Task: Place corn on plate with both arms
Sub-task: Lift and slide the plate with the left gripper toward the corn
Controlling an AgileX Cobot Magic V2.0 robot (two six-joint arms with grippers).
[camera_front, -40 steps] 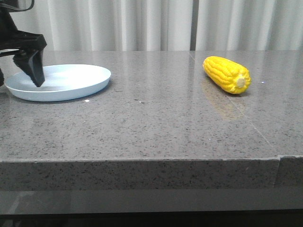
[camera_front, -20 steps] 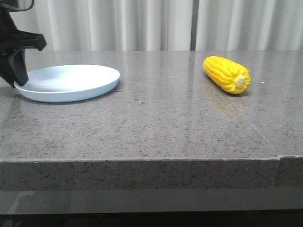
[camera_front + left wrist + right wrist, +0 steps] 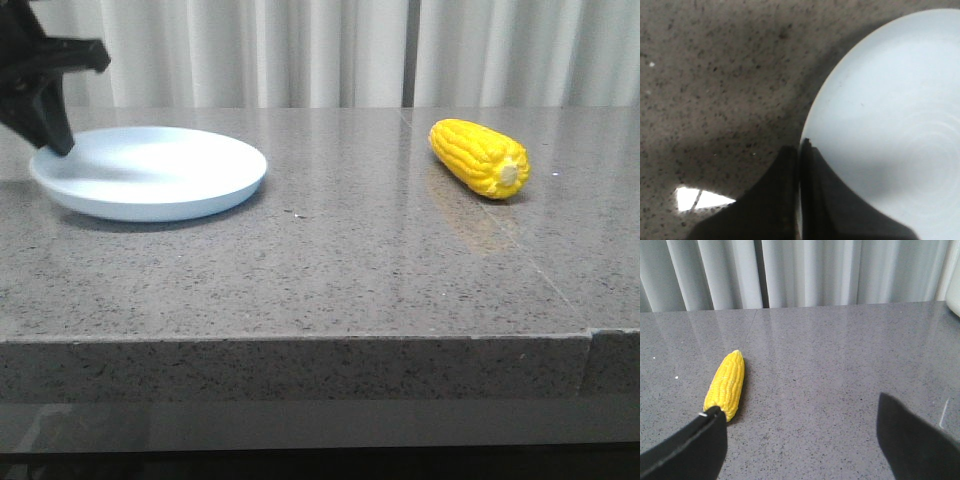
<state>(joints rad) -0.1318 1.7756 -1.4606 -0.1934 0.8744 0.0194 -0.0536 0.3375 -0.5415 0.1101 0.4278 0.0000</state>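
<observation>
The left gripper (image 3: 800, 150) has its two black fingers pressed together on the rim of the plate (image 3: 150, 175), pinching the edge farthest from the corn (image 3: 480, 157); in the front view its fingers reach down onto that edge. The pale blue plate is lifting off the grey speckled stone counter (image 3: 330, 270). The right gripper (image 3: 800, 435) hovers above the counter with its fingers spread wide, holding nothing, the corn just beyond one fingertip. The cob lies on its side, well apart from the plate, pale cut end toward the counter's front edge. White curtains (image 3: 330, 50) hang behind.
</observation>
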